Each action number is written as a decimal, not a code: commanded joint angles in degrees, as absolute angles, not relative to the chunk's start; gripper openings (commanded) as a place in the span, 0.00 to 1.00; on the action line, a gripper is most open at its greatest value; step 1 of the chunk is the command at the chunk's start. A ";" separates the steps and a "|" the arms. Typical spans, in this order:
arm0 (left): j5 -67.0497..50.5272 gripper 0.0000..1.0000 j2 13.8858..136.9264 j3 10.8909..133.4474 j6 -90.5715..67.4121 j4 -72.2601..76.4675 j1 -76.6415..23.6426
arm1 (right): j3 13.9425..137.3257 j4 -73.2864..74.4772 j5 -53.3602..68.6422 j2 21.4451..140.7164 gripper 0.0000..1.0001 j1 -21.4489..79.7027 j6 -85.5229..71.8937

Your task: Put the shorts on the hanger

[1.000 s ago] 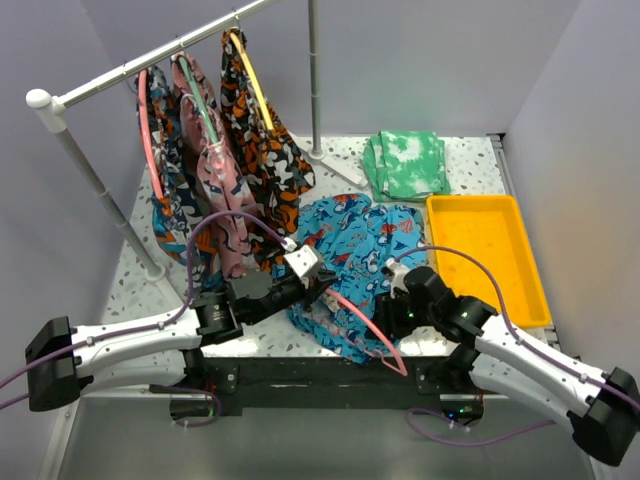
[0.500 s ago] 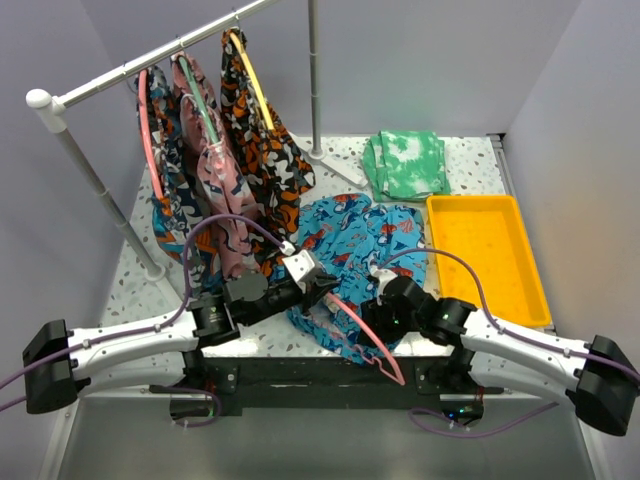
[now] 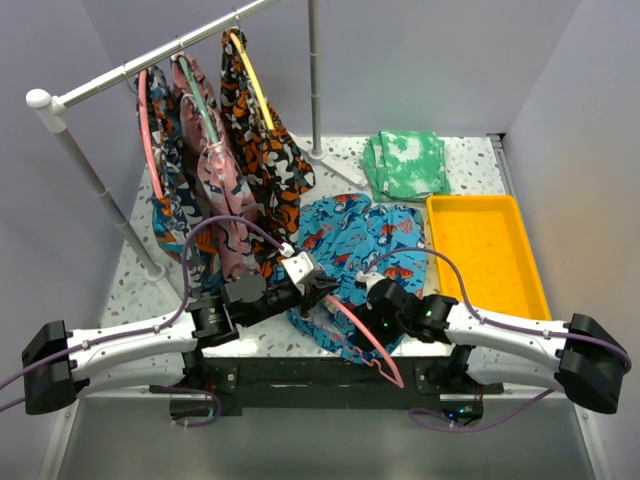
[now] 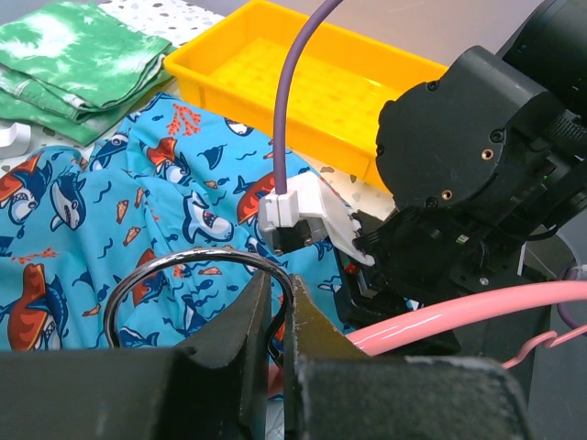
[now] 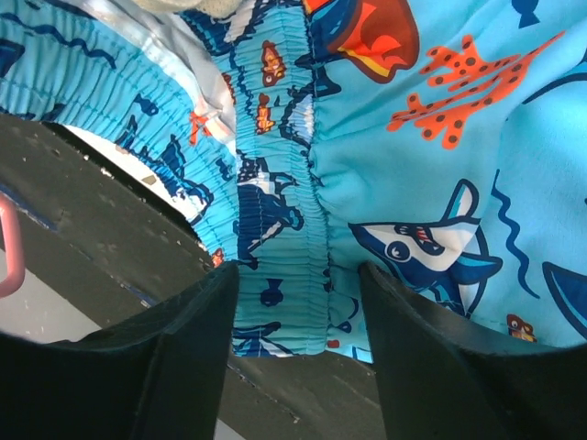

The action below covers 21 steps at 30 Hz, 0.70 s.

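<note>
left fingers (image 4: 229,367) pinched on hanger (image 4: 459,314) hook (bar mostly cut off) | right fingers (image 5: 174,367) wide apart, shorts (image 5: 440,183) waistband between them

Pale lilac walls (image 3: 430,60) — speckled terrazzo tabletop (image 3: 475,165), metal garment rail (image 3: 150,62).

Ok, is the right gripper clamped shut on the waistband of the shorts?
No, the right gripper is open, its fingers standing apart on either side of the elastic waistband of the shorts.
</note>
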State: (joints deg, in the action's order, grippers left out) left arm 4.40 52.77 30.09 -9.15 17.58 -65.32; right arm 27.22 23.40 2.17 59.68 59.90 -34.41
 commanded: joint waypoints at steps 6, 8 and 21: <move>3.69 0.00 51.07 30.06 -8.09 22.67 -65.30 | 32.96 27.60 2.73 57.83 0.81 60.56 -31.03; 3.69 0.00 51.06 30.06 -8.00 22.76 -65.30 | 33.05 27.77 2.81 58.36 0.86 60.47 -31.20; 4.66 0.00 50.98 29.80 -7.91 22.76 -65.30 | 33.92 30.84 0.09 61.35 0.64 64.59 -33.84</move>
State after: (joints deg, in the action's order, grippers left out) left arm 4.45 52.36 30.09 -9.15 17.65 -65.32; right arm 31.27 29.08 1.93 60.93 62.46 -32.64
